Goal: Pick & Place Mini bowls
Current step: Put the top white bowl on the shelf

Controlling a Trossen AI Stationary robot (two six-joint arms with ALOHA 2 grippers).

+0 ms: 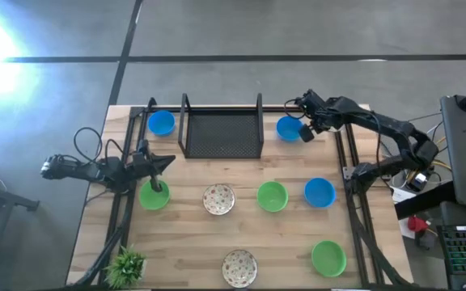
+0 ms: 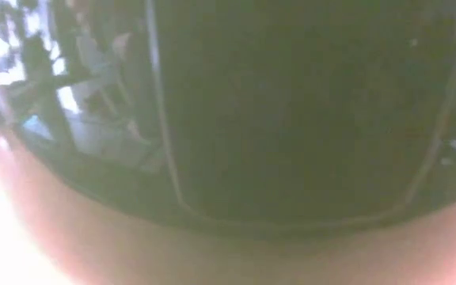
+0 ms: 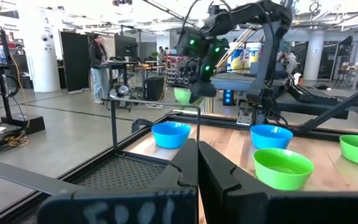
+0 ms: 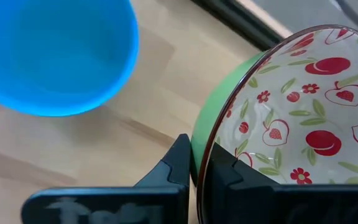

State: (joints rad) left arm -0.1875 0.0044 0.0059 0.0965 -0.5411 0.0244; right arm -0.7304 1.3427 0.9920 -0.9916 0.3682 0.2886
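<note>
Right pincer (image 4: pixel 194 167) clamped on stacked patterned bowl (image 4: pixel 297 112), green bowl (image 4: pixel 219 121)

Light wooden desk (image 1: pixel 192 234) seen from above. Black wire-mesh tray (image 1: pixel 222 129) at far middle edge. Blue bowl (image 1: pixel 161 123) left of tray, another blue bowl (image 1: pixel 288 128) right of it. Middle row, left to right: green bowl (image 1: pixel 154 196), patterned white bowl (image 1: pixel 218 199), green bowl (image 1: pixel 272 196), blue bowl (image 1: pixel 319 191). Near edge: small spiky potted plant (image 1: pixel 126 264) at left corner, patterned white bowl (image 1: pixel 239 267) in middle, green bowl (image 1: pixel 328 258) toward right.
</note>
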